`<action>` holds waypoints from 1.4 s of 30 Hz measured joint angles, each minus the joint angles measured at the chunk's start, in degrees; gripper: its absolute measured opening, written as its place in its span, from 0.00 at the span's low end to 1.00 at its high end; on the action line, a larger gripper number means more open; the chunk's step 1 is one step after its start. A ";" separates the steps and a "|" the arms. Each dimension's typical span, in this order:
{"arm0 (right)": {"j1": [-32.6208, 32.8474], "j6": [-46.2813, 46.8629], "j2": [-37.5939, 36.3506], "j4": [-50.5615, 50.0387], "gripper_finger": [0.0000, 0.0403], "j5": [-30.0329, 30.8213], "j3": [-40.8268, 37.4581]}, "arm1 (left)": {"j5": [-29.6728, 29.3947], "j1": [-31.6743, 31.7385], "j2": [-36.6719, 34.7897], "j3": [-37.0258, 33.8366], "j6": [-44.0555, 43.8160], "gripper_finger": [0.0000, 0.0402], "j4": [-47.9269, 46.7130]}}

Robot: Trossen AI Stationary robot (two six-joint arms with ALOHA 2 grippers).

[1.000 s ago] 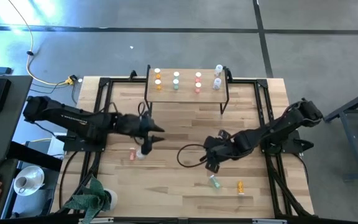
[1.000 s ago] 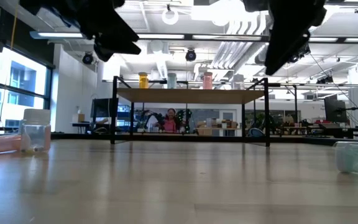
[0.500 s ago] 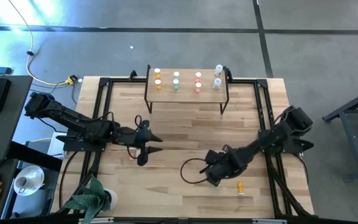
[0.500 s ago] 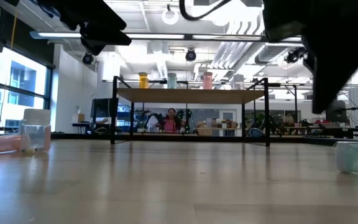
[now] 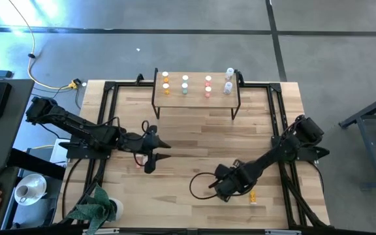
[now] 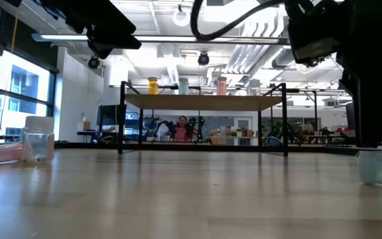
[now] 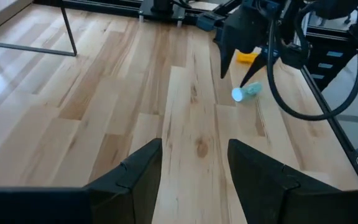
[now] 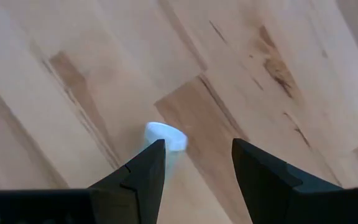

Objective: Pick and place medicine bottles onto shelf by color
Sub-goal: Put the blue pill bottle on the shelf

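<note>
Right hand (image 8: 191, 163) (fingers spread) over round white-capped green bottle (image 8: 165, 138).

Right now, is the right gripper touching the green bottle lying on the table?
Cannot tell. In the right wrist view, one finger overlaps the green bottle, so neither gap nor contact shows plainly.

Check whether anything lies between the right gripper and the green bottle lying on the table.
Nothing visible does. The right gripper is open and right above the green bottle, whose white cap shows between the fingers. Only bare table surrounds it; the orange bottle lies off to the side.
</note>
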 joint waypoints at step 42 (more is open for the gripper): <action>-0.46 -8.17 4.83 7.50 0.25 13.66 2.36 | 0.04 6.24 0.02 -0.02 8.54 0.43 3.85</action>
